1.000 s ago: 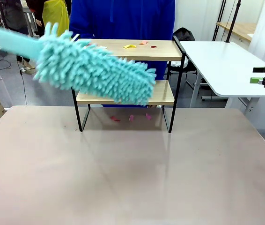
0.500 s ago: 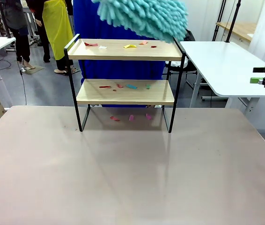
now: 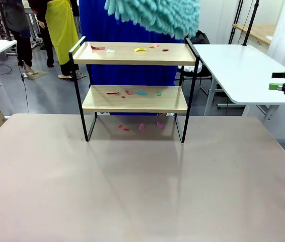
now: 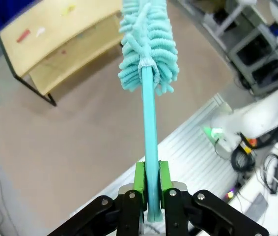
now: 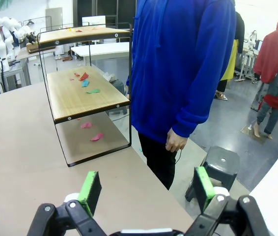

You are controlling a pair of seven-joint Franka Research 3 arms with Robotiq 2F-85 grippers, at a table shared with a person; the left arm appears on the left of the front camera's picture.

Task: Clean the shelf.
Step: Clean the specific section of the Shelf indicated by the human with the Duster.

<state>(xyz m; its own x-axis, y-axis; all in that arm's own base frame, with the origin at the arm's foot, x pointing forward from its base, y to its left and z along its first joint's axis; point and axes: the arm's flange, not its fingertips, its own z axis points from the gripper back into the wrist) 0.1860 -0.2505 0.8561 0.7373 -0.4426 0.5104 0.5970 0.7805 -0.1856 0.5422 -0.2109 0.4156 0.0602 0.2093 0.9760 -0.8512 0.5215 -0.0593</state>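
No text, label, brand, number or sign can be read anywhere

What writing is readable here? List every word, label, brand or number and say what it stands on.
No text can be read anywhere.
The shelf, the teal duster and the coloured scraps bear no print.
The person's blue hoodie shows no logo.
The gear beside the table may carry labels, but it is too small and blurred to read.

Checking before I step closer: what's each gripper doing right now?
Left gripper: shut on the handle of the duster.
Right gripper: open, holding nothing.
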